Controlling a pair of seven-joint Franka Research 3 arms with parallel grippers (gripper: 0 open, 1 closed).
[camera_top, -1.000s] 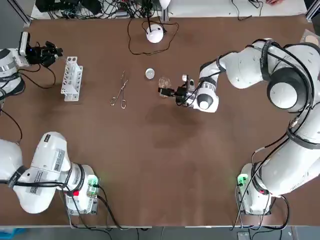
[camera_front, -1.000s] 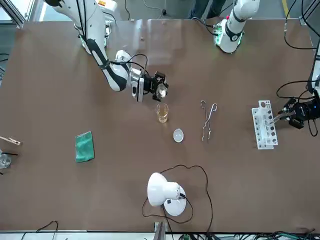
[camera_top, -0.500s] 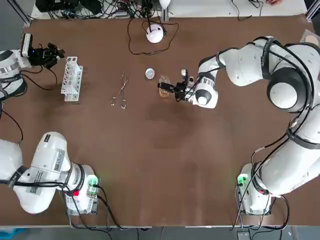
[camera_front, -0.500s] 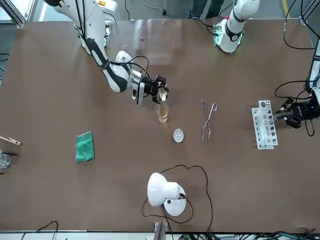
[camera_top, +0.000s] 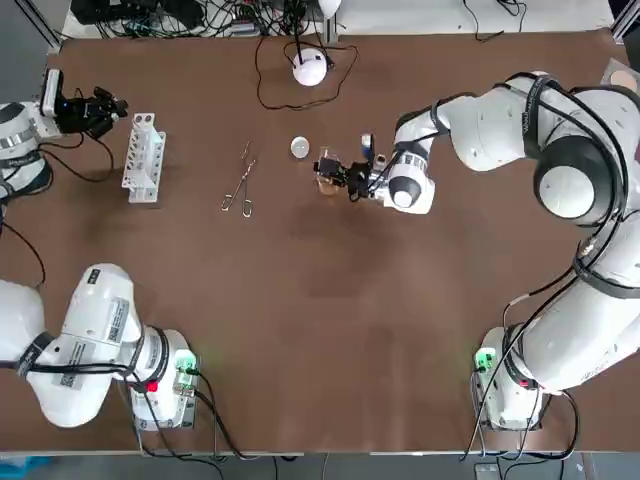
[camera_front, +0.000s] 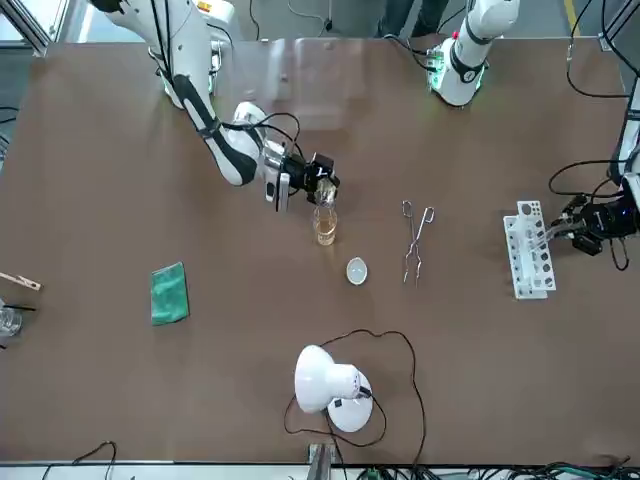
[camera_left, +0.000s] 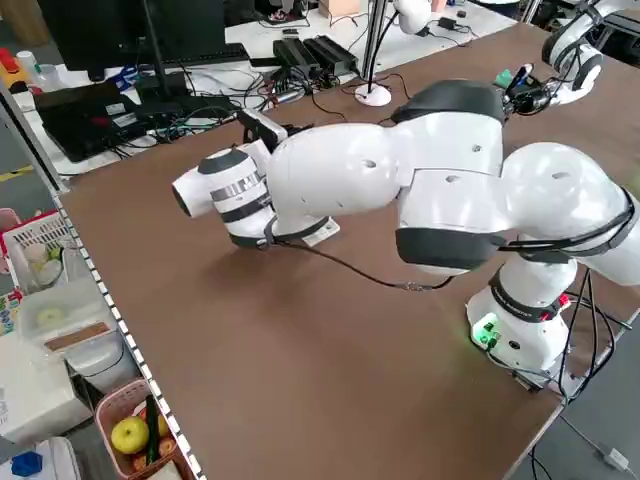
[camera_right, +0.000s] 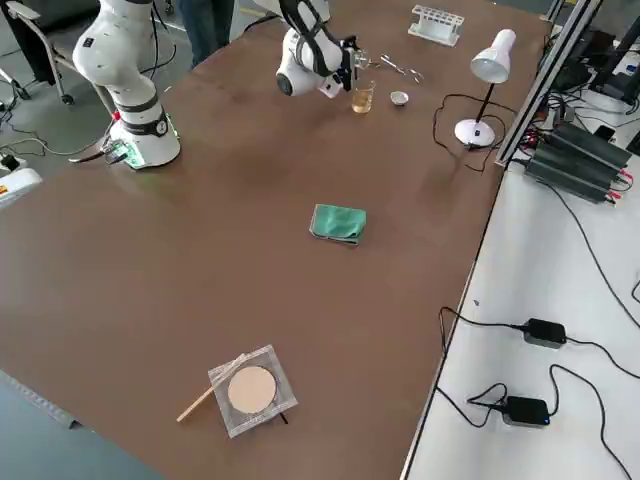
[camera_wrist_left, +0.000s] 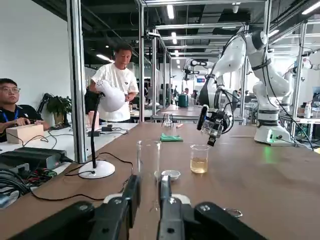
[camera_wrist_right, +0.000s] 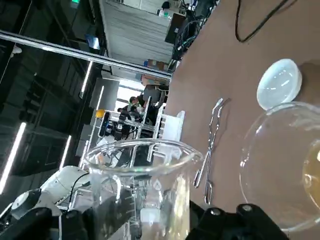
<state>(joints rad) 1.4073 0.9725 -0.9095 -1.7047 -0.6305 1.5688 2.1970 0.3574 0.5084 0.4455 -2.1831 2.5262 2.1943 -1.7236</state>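
small beaker (camera_front: 324, 190) sat clamped in the right gripper (camera_top: 345, 178), whose fingers (camera_wrist_right: 235, 217) were closed on its clear wall, near the middle of the table (camera_top: 300, 320) and a little toward its far edge. it was held off the table and tilted, right over the mouth of a second beaker (camera_front: 325, 227) that stood upright below it with yellow liquid in its bottom. in the right wrist view the small beaker's rim filled the foreground and the second beaker's round mouth lay just beside it. whether the two rims touched could not be told.

a small round dish (camera_top: 299, 147) lay near the second beaker, and a pair of metal tongs (camera_top: 240, 180) lay flat further toward the robot's left. a white desk lamp (camera_top: 310, 68) stood at the far edge with its cable looping over the table. a green cloth (camera_front: 168, 293) lay well apart, on the robot's right.

the left gripper (camera_top: 100, 105) was out at the far left of the table, beside a white tube rack (camera_top: 143, 157). its fingers (camera_wrist_left: 167, 200) were drawn in narrow on a clear test tube (camera_wrist_left: 148, 160) that stood upright between them.
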